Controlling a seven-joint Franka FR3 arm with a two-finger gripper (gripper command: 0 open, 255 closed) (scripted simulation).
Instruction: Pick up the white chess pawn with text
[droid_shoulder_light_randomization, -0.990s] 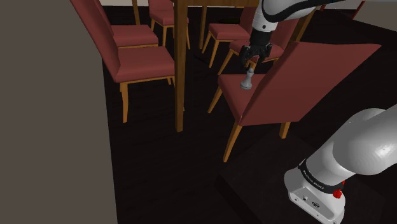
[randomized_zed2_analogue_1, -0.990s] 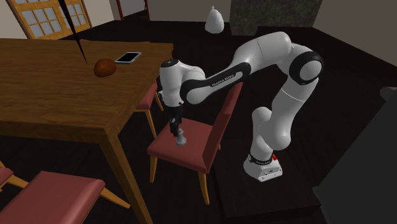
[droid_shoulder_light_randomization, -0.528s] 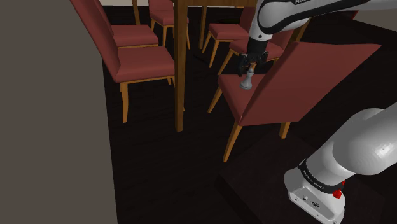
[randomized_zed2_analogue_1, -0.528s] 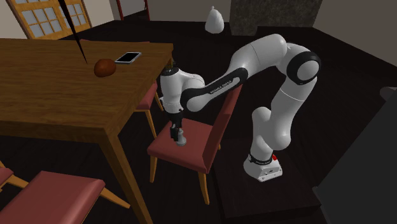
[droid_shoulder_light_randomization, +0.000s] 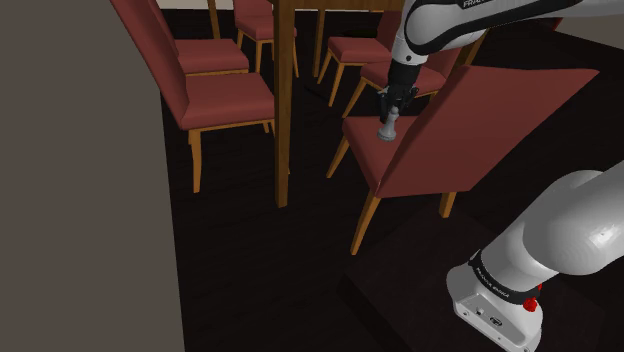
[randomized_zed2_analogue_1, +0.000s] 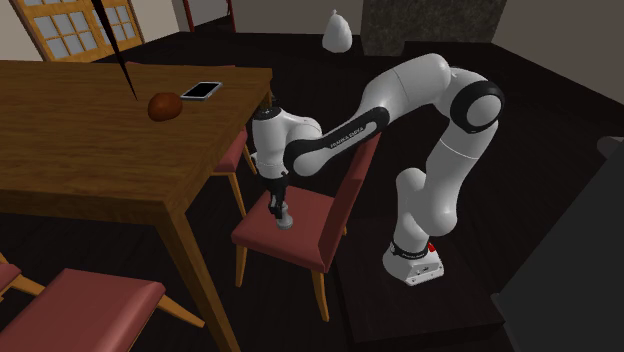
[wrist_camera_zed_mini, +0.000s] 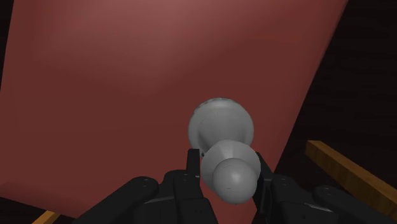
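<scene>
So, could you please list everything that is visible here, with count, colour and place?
pawn: one, light grey, upright on a red chair's seat
chairs: at least five, red seats, wooden legs, around the table
table: one, brown wood
phone: one, white, on the table
lump: one, brown, beside the phone
sack-shaped object: one, white, in the background
window: one, wooden frame, behind the table
stand: one, dark, under the arm
arm: one, white, reaching over the chair
jaws: black, shut on the pawn
</scene>
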